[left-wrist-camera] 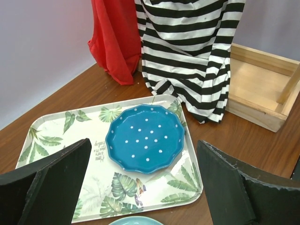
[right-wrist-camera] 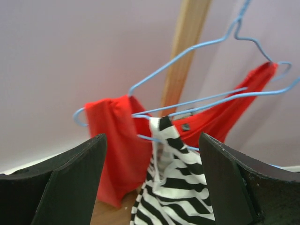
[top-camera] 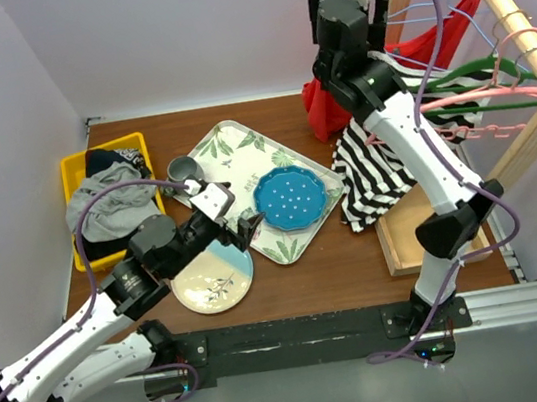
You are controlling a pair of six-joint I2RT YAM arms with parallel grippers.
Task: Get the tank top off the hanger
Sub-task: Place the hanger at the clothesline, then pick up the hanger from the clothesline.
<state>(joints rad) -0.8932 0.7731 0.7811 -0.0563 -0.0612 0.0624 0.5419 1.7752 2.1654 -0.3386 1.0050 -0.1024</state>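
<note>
Both spread empty: left gripper (left-wrist-camera: 143,154) facing plate (left-wrist-camera: 145,133), right gripper (right-wrist-camera: 152,140) apparently before tank top (right-wrist-camera: 112,140).

A blue dotted plate (top-camera: 290,198) lies on a leaf-patterned tray (top-camera: 226,152). 1 grey cup (top-camera: 182,170) stands at the tray's left corner, near a yellow bin (top-camera: 72,172) of clothes. A pale plate (top-camera: 215,282) sits beside the tray.

Robot lab cell, plain pale walls (top-camera: 173,33) boxing in a wooden table (top-camera: 344,265), black mounting rail (top-camera: 299,336), wooden clothes rack (top-camera: 525,36).
</note>
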